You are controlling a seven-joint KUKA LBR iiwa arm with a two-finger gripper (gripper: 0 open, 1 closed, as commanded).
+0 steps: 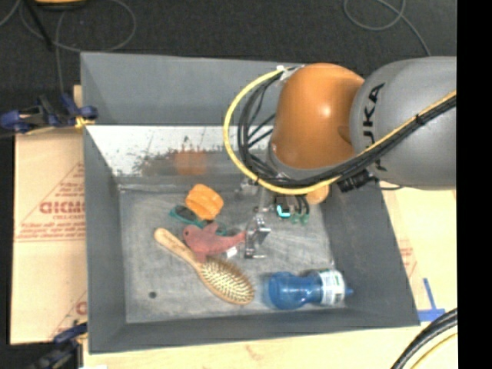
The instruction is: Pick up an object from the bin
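My gripper reaches down into the middle of the bin, under the arm's orange cover. It stands at the right end of a red, fish-like toy that lies flat on the floor; whether it touches the toy I cannot tell. A wooden hairbrush lies diagonally just below the toy, bristles up, with its head close to the gripper's lower left. A blue bottle with a white label lies on its side below and to the right of the gripper.
An orange rounded thing sits up and left of the toy, with a dark green piece beside it. A small peach thing peeks out below the arm's cover. The arm covers the bin's upper right.
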